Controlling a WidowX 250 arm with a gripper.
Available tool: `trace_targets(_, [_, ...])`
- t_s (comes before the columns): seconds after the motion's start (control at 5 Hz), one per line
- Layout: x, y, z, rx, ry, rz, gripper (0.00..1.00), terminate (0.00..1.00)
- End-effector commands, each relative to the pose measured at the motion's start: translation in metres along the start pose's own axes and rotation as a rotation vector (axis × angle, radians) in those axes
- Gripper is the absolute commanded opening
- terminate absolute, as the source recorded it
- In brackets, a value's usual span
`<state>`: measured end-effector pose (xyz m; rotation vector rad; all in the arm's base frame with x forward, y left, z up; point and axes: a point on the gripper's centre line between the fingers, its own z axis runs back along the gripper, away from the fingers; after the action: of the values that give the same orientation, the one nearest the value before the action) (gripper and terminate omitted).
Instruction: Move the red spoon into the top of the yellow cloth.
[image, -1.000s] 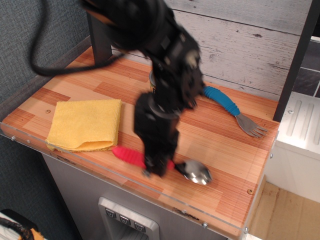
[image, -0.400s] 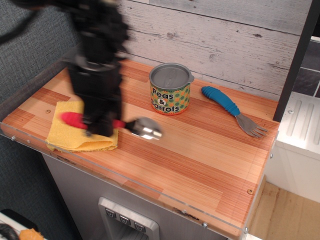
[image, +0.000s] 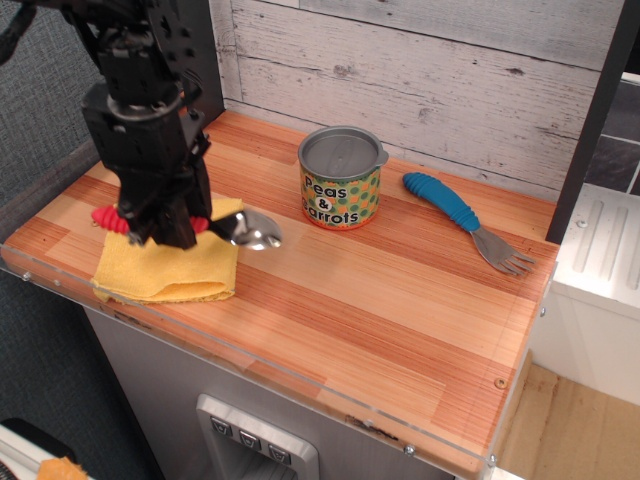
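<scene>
- A weathered grey plank wall (image: 480, 80) is seen behind the scene, and the things are carried on a wood-striped tabletop (image: 400, 300) edged at the front by a clear strip.
- The black arm (image: 140, 90) is seen at the left, lowered over the near-left corner, so that its load is brought above the target rather than beside it.
- The yellow cloth (image: 190, 275) is laid folded near the left front edge; much of its far part is hidden by the arm, and only the near and right portions are shown.
- A lidded can (image: 341, 178) printed "Peas & Carrots" is stood upright near the wall, apart from the cloth and out of the path.
- The red spoon (image: 238, 228) is held roughly level across the cloth's far side: the ribbed red handle end is seen left of the hand, and the shiny bowl is projected past the cloth's right edge. Whether the handle is resting on the fabric or is just above it cannot be told.
- The hand (image: 160, 232) is pinched on the spoon's handle near its middle, presumably so the spoon is kept balanced.
- A blue-handled fork (image: 465, 220) is left at the right, well apart and untouched.
- The placement is judged nearly reached; release is not yet done.
</scene>
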<state>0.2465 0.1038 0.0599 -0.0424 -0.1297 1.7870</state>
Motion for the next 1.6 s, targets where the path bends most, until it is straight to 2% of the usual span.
trace_targets(0.0, [0.003,-0.032,-0.014,-0.026,0.008,-0.041,0.00,0.00])
trace_targets(0.2, [0.003,-0.029,-0.018,-0.016,0.032,-0.039,0.00,0.00])
trace_targets(0.4, [0.001,-0.024,-0.013,-0.015,0.021,-0.033,0.00,0.00])
trace_targets(1.4, [0.001,-0.016,-0.035,0.052,0.035,-0.063,0.00,0.00])
